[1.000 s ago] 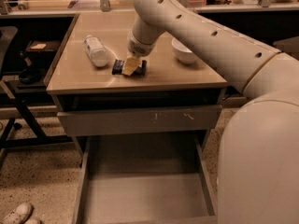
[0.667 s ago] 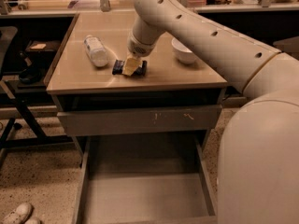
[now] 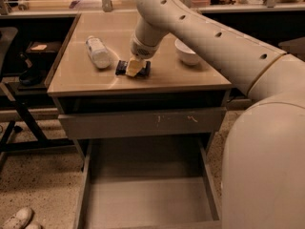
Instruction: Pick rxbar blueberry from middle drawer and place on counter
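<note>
A: Obs. 1, materials. Counter (image 3: 167, 76): smooth, glossy beige-tan slab, square, with a thin darker edge. The rxbar blueberry (image 3: 120, 67) lies flat on it near the 6 o'clock edge, left of centre. It is a small dark navy rectangle, and only its two ends show.

B: Gripper?

A: The gripper (image 3: 135, 67) is set down on the middle of the bar, pale yellowish against the dark wrapper. The pictures do not show whether the claw is clenched or released; cannot tell.

B: Neighbours?

A: A white plastic bottle (image 3: 97, 51), a rounded cylinder, lies on its side at 10 o'clock from the bar, near but apart. A white bowl (image 3: 187, 52), round and matte, sits at 2 o'clock, well apart. The arm (image 3: 200, 30) is a cream shell with small dark holes and comes in from 3 o'clock.

B: Below the counter?

A: A grey drawer front (image 3: 143, 124), flat, with orange scratches. At 6 o'clock from it the middle drawer (image 3: 143, 199) stands pulled out, with a plain grey floor and low sides.

B: Change against the picture 0.7 s ago?

A: None seen. The gripper, bar, bottle and bowl all hold the same places.
</note>
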`<state>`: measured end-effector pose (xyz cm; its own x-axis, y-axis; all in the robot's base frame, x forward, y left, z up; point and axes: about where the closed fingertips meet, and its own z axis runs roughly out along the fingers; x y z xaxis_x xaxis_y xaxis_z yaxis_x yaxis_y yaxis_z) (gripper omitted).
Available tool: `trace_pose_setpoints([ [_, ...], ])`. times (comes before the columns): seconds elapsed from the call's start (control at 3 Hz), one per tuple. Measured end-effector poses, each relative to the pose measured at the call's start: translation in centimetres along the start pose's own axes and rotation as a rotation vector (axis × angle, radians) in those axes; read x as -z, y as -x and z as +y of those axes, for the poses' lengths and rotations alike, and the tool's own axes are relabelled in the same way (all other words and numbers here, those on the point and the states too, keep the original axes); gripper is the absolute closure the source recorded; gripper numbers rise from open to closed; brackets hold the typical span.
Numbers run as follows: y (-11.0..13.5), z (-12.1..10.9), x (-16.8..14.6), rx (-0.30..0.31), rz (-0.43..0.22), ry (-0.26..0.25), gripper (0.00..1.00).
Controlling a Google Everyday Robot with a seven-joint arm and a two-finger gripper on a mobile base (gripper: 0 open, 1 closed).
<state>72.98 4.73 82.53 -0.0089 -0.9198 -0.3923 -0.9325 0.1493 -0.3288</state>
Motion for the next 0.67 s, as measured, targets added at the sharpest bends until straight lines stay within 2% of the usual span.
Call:
trace_pose_setpoints([
  [0.33, 0.00, 0.00, 0.00, 0.000, 0.000, 0.000, 0.12],
  [0.67, 0.00, 0.01, -0.02, 0.000, 0.000, 0.000, 0.00],
])
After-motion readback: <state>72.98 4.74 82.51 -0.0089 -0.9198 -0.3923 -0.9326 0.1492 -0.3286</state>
